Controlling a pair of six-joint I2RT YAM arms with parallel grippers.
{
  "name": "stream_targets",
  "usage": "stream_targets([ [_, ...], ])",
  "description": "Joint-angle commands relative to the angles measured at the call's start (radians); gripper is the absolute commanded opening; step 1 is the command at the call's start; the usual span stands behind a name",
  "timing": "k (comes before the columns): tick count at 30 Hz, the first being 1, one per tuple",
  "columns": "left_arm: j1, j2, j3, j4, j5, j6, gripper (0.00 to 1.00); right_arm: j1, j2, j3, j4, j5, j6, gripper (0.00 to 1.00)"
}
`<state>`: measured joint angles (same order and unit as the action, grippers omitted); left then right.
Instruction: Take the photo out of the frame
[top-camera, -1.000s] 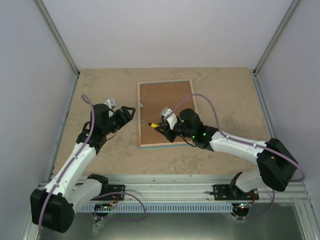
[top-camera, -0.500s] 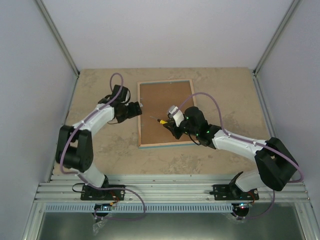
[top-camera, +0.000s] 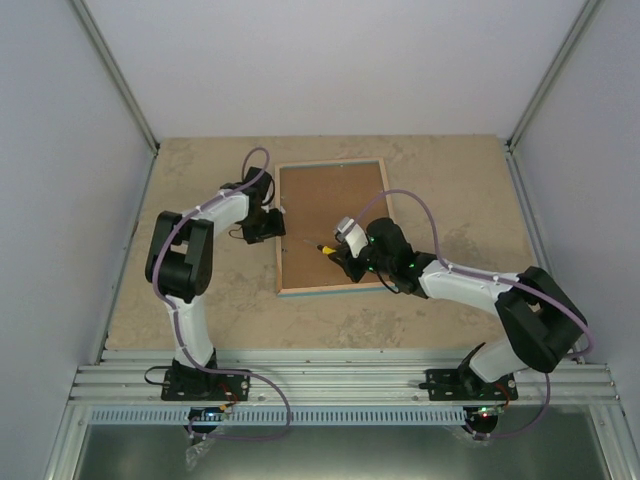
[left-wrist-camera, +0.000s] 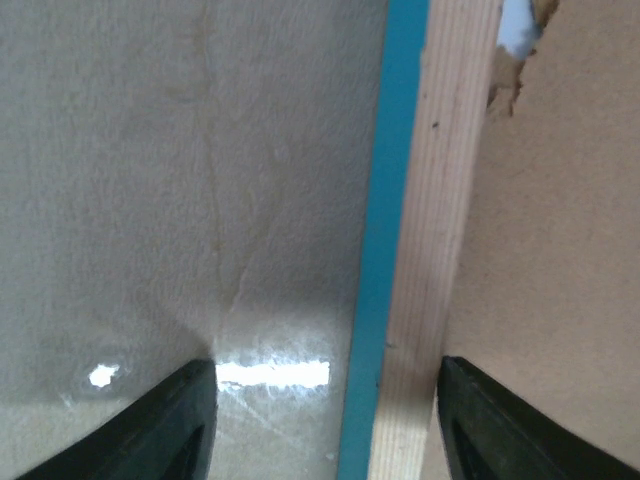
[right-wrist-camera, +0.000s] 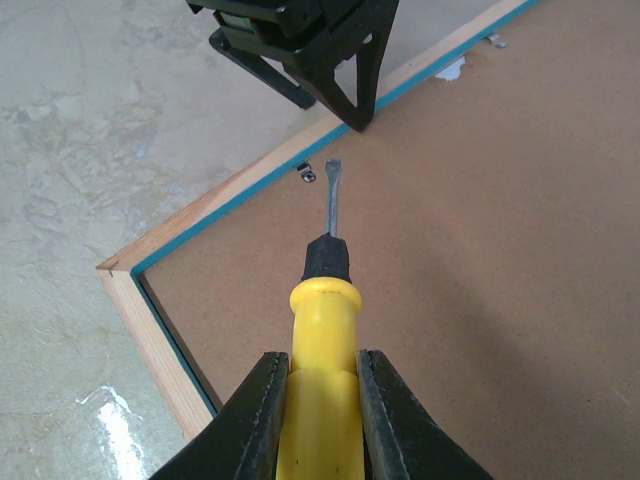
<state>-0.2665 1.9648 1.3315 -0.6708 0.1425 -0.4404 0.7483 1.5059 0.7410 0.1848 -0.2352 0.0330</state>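
Straddling the left rail of the frame (top-camera: 332, 225) with the left gripper (left-wrist-camera: 325, 405) released, clenching the right gripper (right-wrist-camera: 320, 400) on a yellow screwdriver (right-wrist-camera: 322, 300).

We see soft, even light from overhead. White glare streaks the mottled beige stone-look tabletop (left-wrist-camera: 150, 200) in both wrist views, and the left close-up is blurry.

Frame (top-camera: 335, 200) back-up; left arm (top-camera: 215, 211) at its edge; screwdriver (top-camera: 326, 247), seemingly, over it.
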Motion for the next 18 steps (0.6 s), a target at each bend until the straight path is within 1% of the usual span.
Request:
stream_targets([
  [1, -0.014, 0.019, 0.02, -0.019, 0.036, 0.028, 0.54, -0.004, 0.032, 0.01, 0.032, -0.012, -0.007, 0.01],
  [3, -0.021, 0.027, 0.019, -0.017, 0.043, 0.034, 0.49, -0.004, 0.048, 0.012, 0.034, -0.016, -0.006, 0.0],
  [6, -0.033, 0.035, 0.017, -0.021, 0.049, 0.044, 0.38, -0.004, 0.063, 0.018, 0.035, -0.021, -0.005, 0.0],
  [11, -0.058, 0.014, 0.019, -0.027, 0.032, 0.055, 0.26, -0.002, 0.087, 0.027, 0.032, -0.034, -0.005, 0.01],
  [14, -0.078, 0.007, 0.014, -0.031, 0.019, 0.055, 0.15, 0.003, 0.098, 0.033, 0.03, -0.036, -0.006, 0.01],
  [16, -0.099, 0.003, 0.006, -0.035, 0.016, 0.059, 0.11, 0.006, 0.105, 0.035, 0.029, -0.035, -0.005, 0.0],
  [18, -0.123, -0.008, -0.003, -0.036, 0.005, 0.062, 0.09, 0.01, 0.108, 0.036, 0.028, -0.032, -0.005, 0.0],
])
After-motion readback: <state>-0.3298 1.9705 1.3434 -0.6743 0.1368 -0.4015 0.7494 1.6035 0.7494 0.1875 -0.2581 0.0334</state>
